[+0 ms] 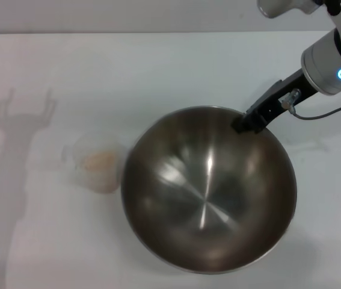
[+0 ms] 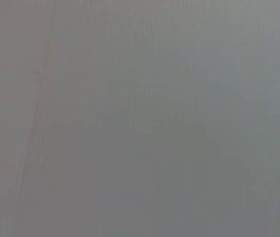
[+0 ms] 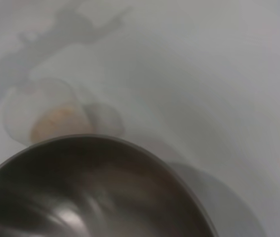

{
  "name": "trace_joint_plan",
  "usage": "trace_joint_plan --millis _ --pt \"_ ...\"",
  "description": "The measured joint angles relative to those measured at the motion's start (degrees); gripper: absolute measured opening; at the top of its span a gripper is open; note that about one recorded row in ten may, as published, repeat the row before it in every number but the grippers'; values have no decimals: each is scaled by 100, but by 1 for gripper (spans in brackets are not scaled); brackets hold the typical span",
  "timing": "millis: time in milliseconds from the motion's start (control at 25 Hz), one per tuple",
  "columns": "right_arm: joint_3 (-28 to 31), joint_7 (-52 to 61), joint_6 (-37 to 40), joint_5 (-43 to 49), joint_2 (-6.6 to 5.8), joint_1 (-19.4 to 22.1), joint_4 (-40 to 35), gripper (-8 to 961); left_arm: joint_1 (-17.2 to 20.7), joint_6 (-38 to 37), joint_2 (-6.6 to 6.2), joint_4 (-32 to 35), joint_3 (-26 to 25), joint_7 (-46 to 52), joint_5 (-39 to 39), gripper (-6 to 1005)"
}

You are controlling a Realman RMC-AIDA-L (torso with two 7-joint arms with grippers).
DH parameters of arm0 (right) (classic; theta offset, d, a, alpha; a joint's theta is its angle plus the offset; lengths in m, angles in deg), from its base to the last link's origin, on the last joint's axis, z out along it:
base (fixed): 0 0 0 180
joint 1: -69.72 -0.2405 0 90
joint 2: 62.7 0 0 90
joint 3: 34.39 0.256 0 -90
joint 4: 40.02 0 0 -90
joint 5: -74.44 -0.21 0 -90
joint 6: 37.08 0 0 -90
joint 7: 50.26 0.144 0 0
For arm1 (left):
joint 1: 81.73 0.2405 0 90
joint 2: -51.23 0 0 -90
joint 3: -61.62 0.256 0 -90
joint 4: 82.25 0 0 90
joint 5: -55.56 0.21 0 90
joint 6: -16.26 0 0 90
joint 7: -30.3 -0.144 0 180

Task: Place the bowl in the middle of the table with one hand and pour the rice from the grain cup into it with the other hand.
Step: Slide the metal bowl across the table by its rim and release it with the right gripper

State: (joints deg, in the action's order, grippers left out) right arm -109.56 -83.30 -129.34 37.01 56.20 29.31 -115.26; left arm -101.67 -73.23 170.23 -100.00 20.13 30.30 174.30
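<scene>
The large steel bowl fills the middle of the head view. My right gripper is shut on its far right rim. The bowl's inside is bare. Just left of it stands the small clear grain cup with a pale heap of rice inside; the bowl's rim overlaps the cup's right edge. From the right wrist, the bowl sits close in front, with the grain cup and rice beyond its rim. Whether the bowl rests on the table does not show. My left gripper is out of view.
The white table stretches bare to the left and far side. An arm's shadow falls on its left part. The left wrist view holds only a plain grey surface.
</scene>
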Motion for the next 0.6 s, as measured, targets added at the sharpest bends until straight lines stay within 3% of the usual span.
trace_joint_plan --millis 600 --pt "-4 89 131 325 1 -37 236 32 30 -23 9 -9 11 5 9 784"
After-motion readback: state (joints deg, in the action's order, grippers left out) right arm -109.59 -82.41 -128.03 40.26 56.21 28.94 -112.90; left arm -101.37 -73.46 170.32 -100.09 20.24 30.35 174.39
